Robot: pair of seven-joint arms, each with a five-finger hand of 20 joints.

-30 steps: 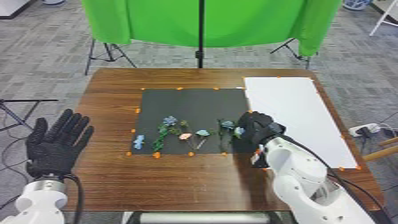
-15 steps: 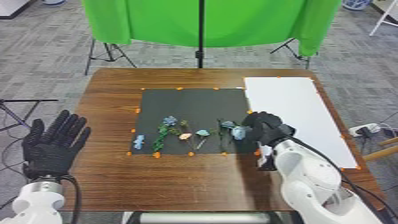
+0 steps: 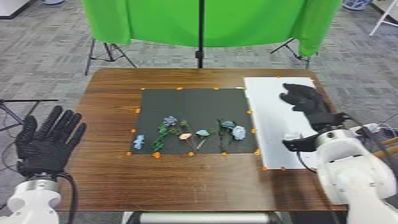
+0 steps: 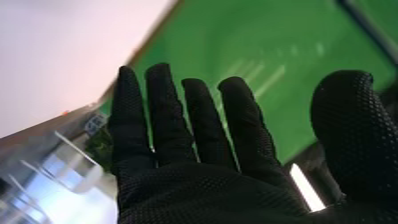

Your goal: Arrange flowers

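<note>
Over the white sheet [image 3: 274, 115], the right hand [image 3: 307, 102] is held fingers spread; stems [image 3: 161, 142] should be pinched gently.

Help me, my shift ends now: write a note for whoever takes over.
Right hand: open, empty, over the white rectangular sheet.
Left hand: open, empty, by the table's left edge.
Things: on the black rectangular mat, a small pink flower near the middle, a pale-blue flower towards the right edge.
Done: both lie on the mat.
Left: probably a layout check; I can't tell if it's final.
</note>
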